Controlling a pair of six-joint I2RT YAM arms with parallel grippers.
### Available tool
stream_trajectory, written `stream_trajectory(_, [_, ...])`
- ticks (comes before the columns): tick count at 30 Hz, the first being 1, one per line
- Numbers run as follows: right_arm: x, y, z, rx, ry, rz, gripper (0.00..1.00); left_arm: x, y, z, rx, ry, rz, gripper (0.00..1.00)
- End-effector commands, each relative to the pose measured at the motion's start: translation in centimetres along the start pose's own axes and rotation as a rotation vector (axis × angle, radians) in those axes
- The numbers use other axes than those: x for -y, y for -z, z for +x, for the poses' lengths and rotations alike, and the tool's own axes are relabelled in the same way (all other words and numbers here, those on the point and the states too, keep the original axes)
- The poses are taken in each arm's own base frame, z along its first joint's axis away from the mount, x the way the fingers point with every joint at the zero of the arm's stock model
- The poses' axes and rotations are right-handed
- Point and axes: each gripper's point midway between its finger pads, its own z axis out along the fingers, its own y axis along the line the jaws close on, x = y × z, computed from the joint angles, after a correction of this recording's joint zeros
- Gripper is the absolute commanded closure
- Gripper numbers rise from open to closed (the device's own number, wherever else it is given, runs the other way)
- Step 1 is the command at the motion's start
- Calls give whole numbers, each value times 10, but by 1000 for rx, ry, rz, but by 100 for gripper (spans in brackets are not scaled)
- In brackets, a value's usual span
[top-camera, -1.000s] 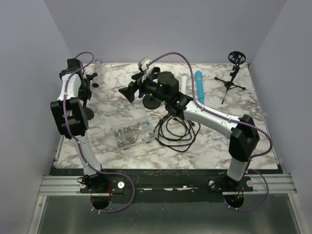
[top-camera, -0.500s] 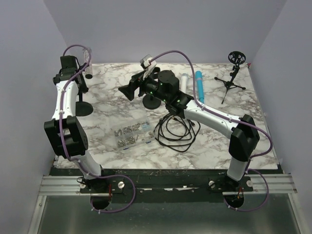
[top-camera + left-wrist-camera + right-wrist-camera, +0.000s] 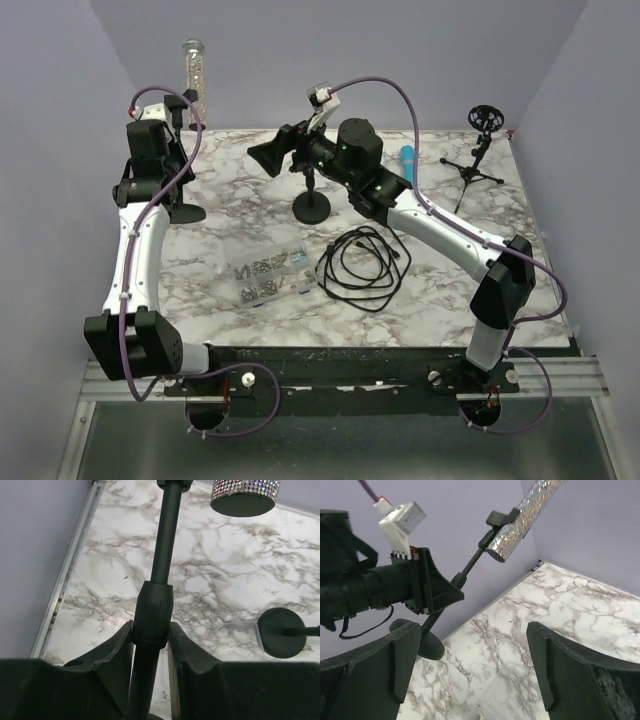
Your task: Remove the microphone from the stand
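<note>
A glittery silver microphone sits in the clip at the top of a black round-base stand at the table's far left. My left gripper is shut on the stand's pole, with the collar between its fingers. The microphone's lower end shows in the left wrist view. My right gripper is open and empty, to the right of the stand and apart from it. The right wrist view shows the microphone in its clip, the stand's base, and the right gripper with its jaws wide apart.
A second round-base stand is mid-table under my right arm. A coil of black cable and a clear box of small parts lie nearer. A blue tube and a tripod stand are at the back right.
My left arm has risen and straightened with the stand's pole in its grip, and the microphone now sits much higher. My right gripper has moved up and back, uncovering the second stand.
</note>
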Motion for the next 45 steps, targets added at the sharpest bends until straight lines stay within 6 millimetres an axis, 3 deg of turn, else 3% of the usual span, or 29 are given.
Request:
stream_trajectory(1, [-10,10,-28,9,-65,-27,5,51,53,-65,313,-29,207,100])
stream_trajectory(6, [-12,17,-47,15,-116,-53,5,82,88,-68,417,-58,355,100])
stream_trajectory(7, [-13,18,-49,12,-123,-53,5,97,99,-66,434,-66,408,100])
stream_trajectory(12, [-6,27,-69,37,-174,-10,3,128,123,-49,472,-83,545,100])
stream_trajectory(17, [0,35,-89,77,-203,19,0,155,139,-28,477,-104,655,100])
stream_trajectory(26, [37,46,-107,102,-255,92,2,183,154,2,477,-134,779,100])
stream_trajectory(30, [53,56,-109,122,-268,165,5,187,155,9,467,-124,794,100])
stream_trajectory(38, [83,72,-81,80,-296,323,8,191,155,8,470,-106,802,100])
stream_trajectory(45, [102,79,-74,87,-293,381,7,195,149,12,451,-112,809,100])
